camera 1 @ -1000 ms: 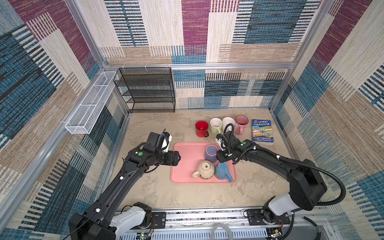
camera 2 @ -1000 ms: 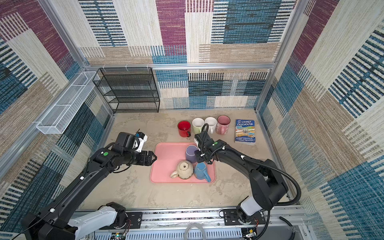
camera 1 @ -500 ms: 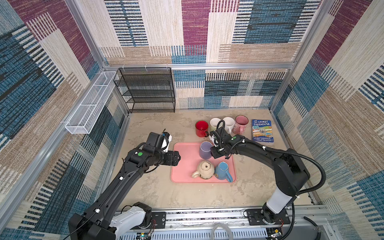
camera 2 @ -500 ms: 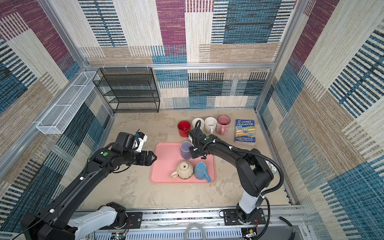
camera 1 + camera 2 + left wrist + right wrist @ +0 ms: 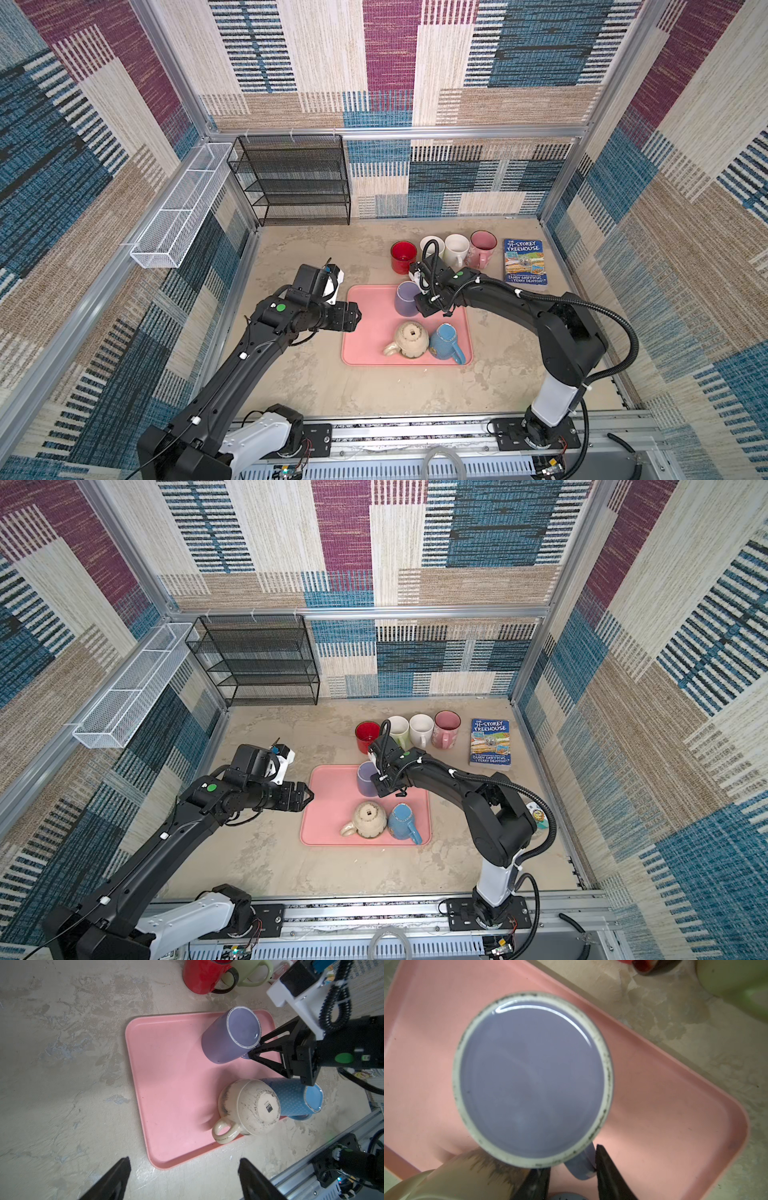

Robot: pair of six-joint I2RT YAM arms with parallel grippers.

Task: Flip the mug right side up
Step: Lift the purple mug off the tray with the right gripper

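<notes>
In a top view, your right gripper (image 5: 423, 306) pressed close beside the purple mug (image 5: 405, 298), which stood on the pink tray (image 5: 370, 336). Its jaws were too hidden to judge any grip. Your left gripper (image 5: 354, 317) hung at the tray's left edge. The cream mug (image 5: 410, 340) and blue mug (image 5: 444, 341) sat touching.

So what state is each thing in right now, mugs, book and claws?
purple mug: upside down on tray
cream mug: upside down
blue mug: looks upside down
red mug: upright
green mug: upright
white mug: upright
pink mug: upright
book: closed, lying flat
left gripper: open, holding nothing
right gripper: open, jaws astride purple mug's handle
</notes>
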